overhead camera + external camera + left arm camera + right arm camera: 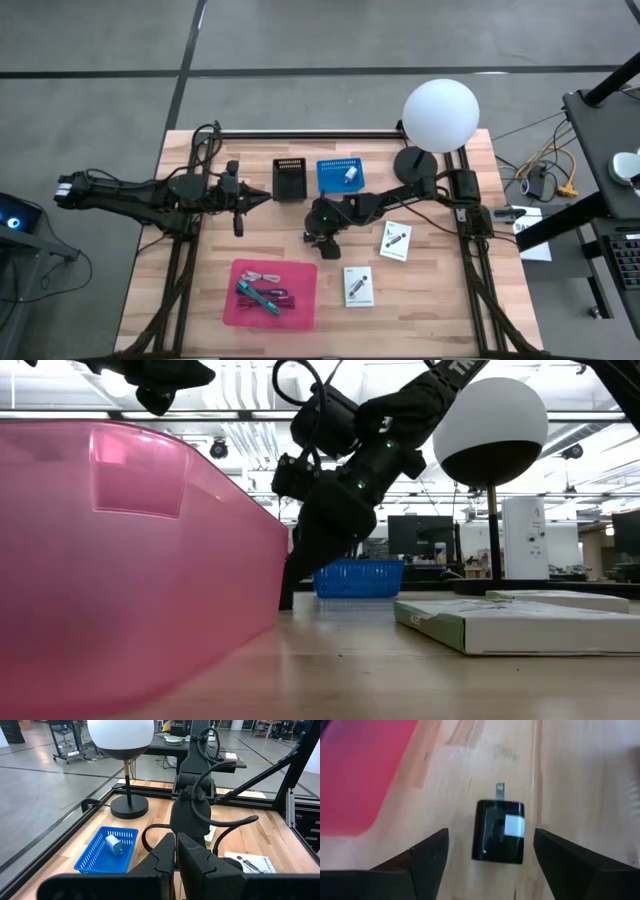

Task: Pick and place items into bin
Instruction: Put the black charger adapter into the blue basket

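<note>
High view: your right gripper hangs over the middle of the table, just beyond the pink bin, which already holds a purple strap and cables. Two cards lie to its right. The left gripper waits to the far left, fingers together. The charger is partly hidden under the right arm here.

Low view: the bin's wall fills the left side; the right gripper drops toward the wood behind it, its tips cut off by the bin.

Left wrist view: a blue basket sits beside a lamp; nothing new about the target.

Right wrist view: the black charger lies flat between your wide-apart fingers, untouched. It looks light, rigid and smooth, so grip across its flat sides, not the prong.
</note>
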Tool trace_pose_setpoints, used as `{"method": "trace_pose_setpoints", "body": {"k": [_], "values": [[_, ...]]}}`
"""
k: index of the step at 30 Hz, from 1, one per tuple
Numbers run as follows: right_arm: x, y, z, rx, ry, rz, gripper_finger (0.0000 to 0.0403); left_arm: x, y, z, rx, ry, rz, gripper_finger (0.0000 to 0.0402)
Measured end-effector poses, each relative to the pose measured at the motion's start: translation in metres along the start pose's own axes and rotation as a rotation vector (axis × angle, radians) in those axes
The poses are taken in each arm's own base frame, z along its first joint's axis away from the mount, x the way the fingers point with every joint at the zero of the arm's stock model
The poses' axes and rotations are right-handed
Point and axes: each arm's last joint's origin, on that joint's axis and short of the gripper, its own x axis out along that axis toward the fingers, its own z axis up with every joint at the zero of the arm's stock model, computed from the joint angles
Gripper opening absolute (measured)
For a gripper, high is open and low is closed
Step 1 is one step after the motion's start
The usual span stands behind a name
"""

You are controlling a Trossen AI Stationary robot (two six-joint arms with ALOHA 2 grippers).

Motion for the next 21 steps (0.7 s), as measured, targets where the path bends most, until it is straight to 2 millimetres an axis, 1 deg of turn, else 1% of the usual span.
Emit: {"method": "trace_pose_setpoints", "body": {"k": [7,14,16,21], "values": [[0.0,0.0,0.0,-0.004,-0.001,0.0,0.0209,0.0,0.0,0.0,0.0,0.001,0.0,0.0005],[0.0,0.0,-0.001,-0.004,0.008,-0.007,0.0132,0.0,0.0,0.0,0.001,0.001,0.0,0.0005],[-0.001,-0.001,-0.001,0.02,0.011,-0.008,0.0128,0.0,0.0,0.0,0.001,0.002,0.0,0.0005],[-0.01,-0.008,-0.002,0.174,0.051,-0.04,0.0128,0.0,0.0,0.0,0.002,0.006,0.001,0.0005]]}}
